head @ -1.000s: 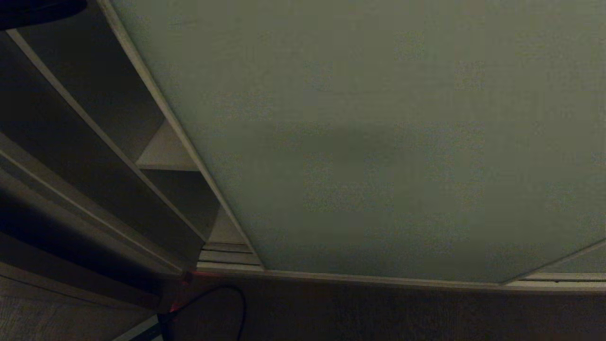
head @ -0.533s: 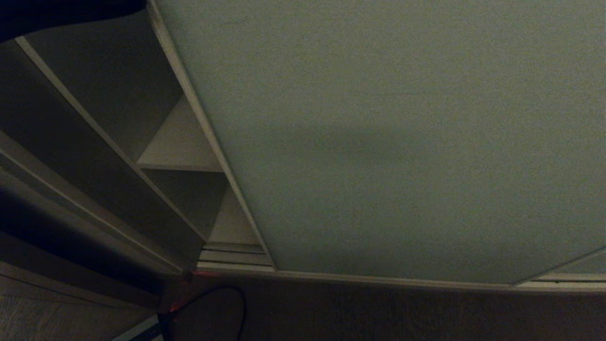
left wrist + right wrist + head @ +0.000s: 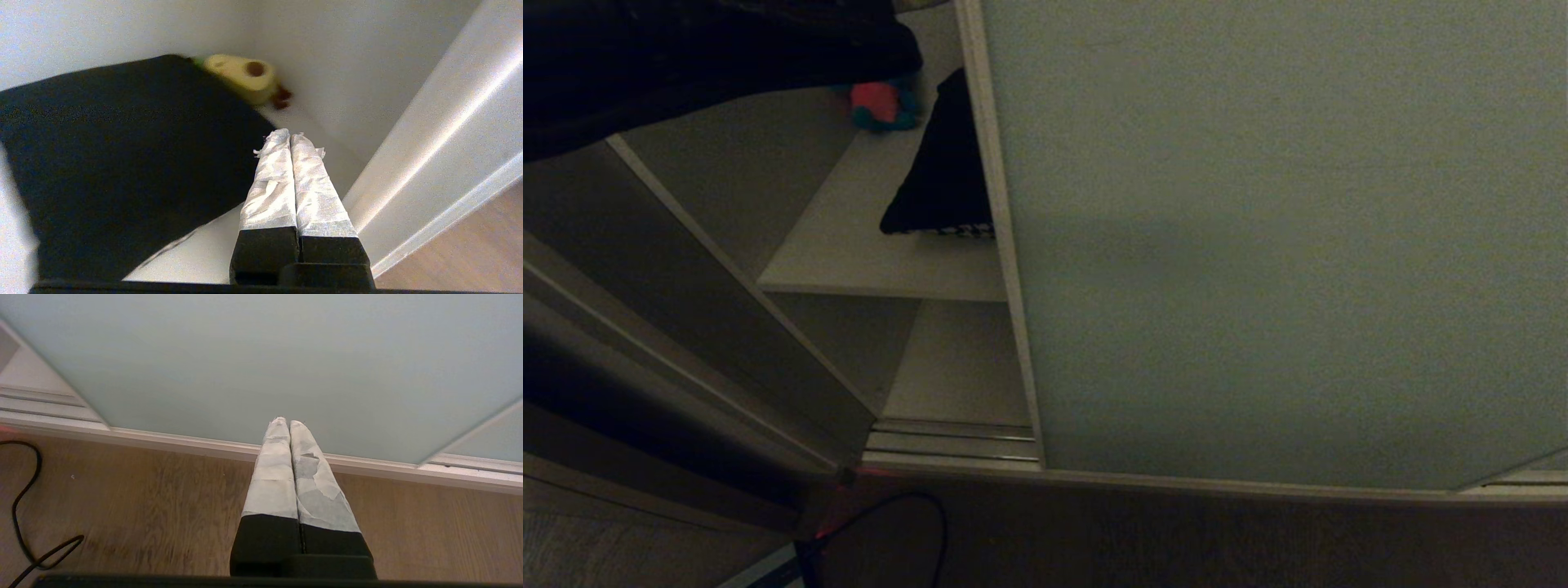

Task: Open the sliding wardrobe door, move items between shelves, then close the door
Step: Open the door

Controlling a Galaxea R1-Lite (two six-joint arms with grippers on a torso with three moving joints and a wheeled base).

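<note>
pale grey-green sliding wardrobe door [image 3: 1258, 245] part open; dark houndstooth cushion [image 3: 943, 175] on beige shelf [image 3: 849, 253]. left tool [image 3: 290, 136] pressed together beside cushion; right tool [image 3: 284, 421] pressed together, parked.

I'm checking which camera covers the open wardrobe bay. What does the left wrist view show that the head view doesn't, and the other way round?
Only the left wrist view shows the left pincer, shut and empty beside the cushion, and a cream-yellow soft toy behind the cushion.

Only the head view shows the lower shelf, the silver floor rails, the black cable and a red-and-teal object.

Both show the dark cushion on its shelf and the sliding wardrobe door.
</note>
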